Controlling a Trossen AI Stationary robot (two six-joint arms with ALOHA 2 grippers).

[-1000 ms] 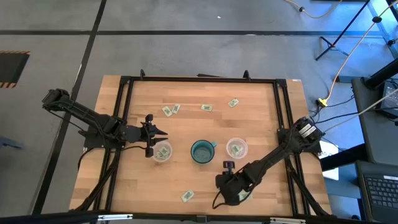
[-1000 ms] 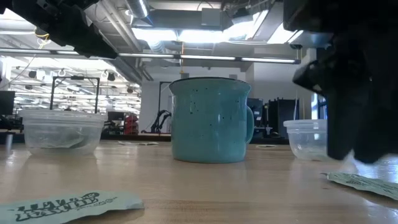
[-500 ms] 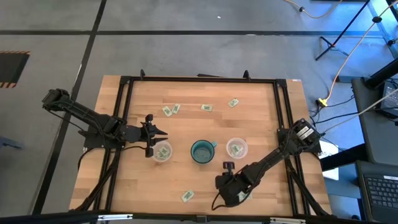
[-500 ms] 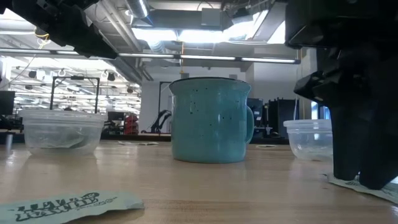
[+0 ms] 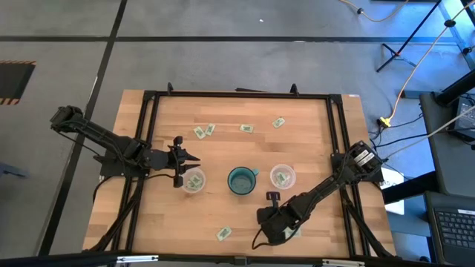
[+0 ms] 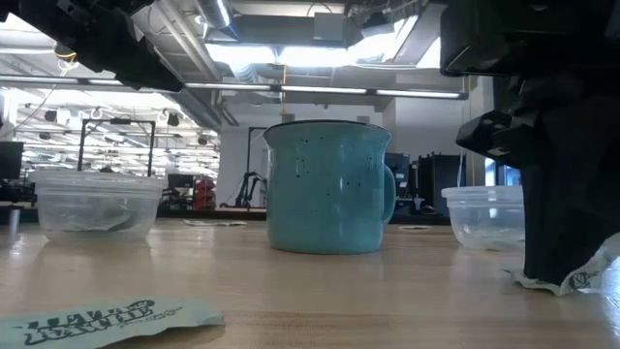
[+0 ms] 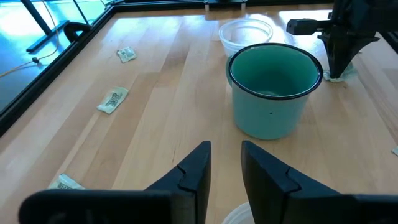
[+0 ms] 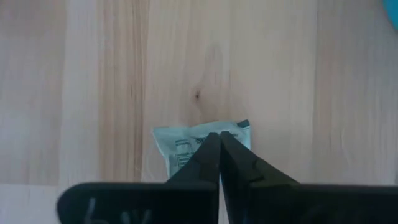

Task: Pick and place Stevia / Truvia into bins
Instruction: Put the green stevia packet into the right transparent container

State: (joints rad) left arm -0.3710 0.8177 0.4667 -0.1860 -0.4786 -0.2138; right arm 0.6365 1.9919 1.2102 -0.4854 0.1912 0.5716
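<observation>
The Stevia packet (image 8: 200, 144), at the tabletop's (image 5: 312, 133) five o'clock, is light, thin, floppy paper; its pinched edge curls upward. The right pincer (image 8: 219, 144) is clamped shut on it. The left pincer (image 7: 225, 163) hovers part-open at nine o'clock.

Bright overhead ceiling lights (image 6: 291, 53), glare in low view; soft shadows, sharp focus.

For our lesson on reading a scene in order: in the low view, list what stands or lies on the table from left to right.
Flat packet lying nearest → left clear cup → teal mug → right clear cup → right claw shut on a second packet, one end curling up off the wood.
</observation>
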